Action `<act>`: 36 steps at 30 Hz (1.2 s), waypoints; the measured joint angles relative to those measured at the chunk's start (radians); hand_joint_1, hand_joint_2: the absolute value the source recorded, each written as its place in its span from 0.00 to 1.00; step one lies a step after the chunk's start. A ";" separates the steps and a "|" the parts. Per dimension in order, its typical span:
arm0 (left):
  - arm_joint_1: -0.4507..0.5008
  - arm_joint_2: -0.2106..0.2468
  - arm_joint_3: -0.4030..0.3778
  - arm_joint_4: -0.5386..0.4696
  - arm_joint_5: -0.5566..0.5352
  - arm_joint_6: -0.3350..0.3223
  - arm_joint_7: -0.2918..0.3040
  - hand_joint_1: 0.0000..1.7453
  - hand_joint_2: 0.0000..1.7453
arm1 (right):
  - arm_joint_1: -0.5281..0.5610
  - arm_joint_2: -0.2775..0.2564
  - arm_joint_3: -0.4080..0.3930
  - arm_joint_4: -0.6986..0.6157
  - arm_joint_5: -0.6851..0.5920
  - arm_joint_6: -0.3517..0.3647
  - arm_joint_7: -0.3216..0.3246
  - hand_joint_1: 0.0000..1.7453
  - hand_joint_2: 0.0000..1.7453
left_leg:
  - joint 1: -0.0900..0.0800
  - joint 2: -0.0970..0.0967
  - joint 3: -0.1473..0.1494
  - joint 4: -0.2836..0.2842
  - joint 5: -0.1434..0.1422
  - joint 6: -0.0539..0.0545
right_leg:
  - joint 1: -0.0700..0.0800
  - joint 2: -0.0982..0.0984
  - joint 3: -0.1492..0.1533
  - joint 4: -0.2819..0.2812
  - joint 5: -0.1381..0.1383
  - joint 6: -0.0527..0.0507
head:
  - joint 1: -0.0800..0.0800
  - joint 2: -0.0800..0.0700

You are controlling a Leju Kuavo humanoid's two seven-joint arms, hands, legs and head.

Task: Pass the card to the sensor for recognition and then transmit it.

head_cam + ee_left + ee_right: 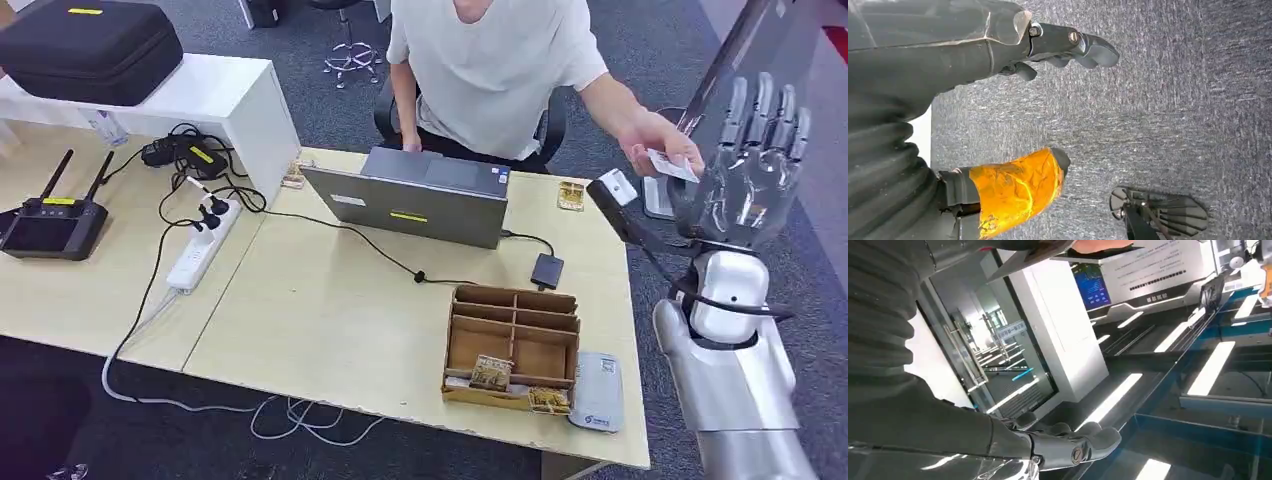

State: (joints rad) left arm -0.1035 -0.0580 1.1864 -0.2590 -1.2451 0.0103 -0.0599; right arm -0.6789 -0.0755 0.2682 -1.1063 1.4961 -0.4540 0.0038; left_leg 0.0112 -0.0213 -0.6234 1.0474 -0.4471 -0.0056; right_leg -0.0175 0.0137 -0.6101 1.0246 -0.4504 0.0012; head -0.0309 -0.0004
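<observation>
Off the counter's right edge: the right hand [752, 165] is raised upright, palm toward the person [500, 70], fingers extended and a little apart, holding nothing.
Card: a small white card [672, 165] is in the person's hand [655, 140], just beside the right hand's fingers; whether it touches them cannot be told.
Second white piece: a small white tag [618, 187] sits on a dark bar beside the robot's wrist; what it is cannot be told.
Left hand: the left wrist view shows the left hand [1068, 47] hanging over grey carpet, fingers loosely bent, nothing in it, with an orange-wrapped thumb [1018, 187].
Sensor: likely the grey pad [597, 392] lying at the counter's [320, 320] near right corner, just beside the wooden tray [512, 345]; the small black box [547, 271] cabled to the laptop [420, 195] is another candidate, and I cannot tell which.
Step in hand: by my reading the final one, the handover, with the card already in the person's fingers and the robot's hand let go.
Progress: near the end, if the sensor pass is done; the pictures do not show that.
Next move: draw the right arm down and away from the person without brushing the person's hand, the laptop or the tray.
Risk: the raised fingers are close to the person's hand, so a quick pull could knock the card.
</observation>
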 joint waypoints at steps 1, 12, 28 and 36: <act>0.000 0.000 -0.002 0.000 0.000 -0.002 0.000 0.00 1.00 | 0.001 0.000 0.002 0.000 0.000 0.001 -0.002 0.00 1.00 | 0.000 0.000 0.000 0.000 0.000 0.000 | 0.000 0.000 0.000 0.000 0.000 0.000 | 0.000 0.000; 0.000 -0.019 -0.006 0.000 0.051 -0.137 -0.018 0.00 1.00 | 0.015 0.001 0.033 0.020 0.000 -0.001 -0.066 1.00 1.00 | 0.000 0.000 -0.001 0.000 0.000 0.000 | 0.000 0.000 0.000 0.000 0.000 0.000 | 0.000 0.000; 0.001 -0.035 -0.006 0.000 0.070 -0.169 -0.011 0.00 1.00 | 0.039 0.006 0.034 0.035 0.000 0.002 -0.119 1.00 1.00 | 0.000 0.000 -0.002 0.000 0.000 0.000 | 0.000 0.000 -0.001 0.000 0.000 0.000 | 0.000 0.000; 0.001 -0.037 -0.005 0.000 0.073 -0.153 0.039 0.00 1.00 | 0.049 0.016 0.035 0.023 0.000 0.002 -0.127 1.00 1.00 | 0.000 0.000 -0.002 0.000 0.000 0.000 | 0.000 0.000 -0.001 0.000 0.000 0.000 | 0.000 0.000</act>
State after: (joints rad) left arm -0.1022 -0.0946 1.1811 -0.2590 -1.1723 -0.1431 -0.0210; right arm -0.6299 -0.0595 0.3029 -1.0837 1.4961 -0.4517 -0.1229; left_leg 0.0113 -0.0218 -0.6249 1.0473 -0.4471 -0.0056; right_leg -0.0174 0.0133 -0.6112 1.0246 -0.4505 0.0012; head -0.0309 -0.0004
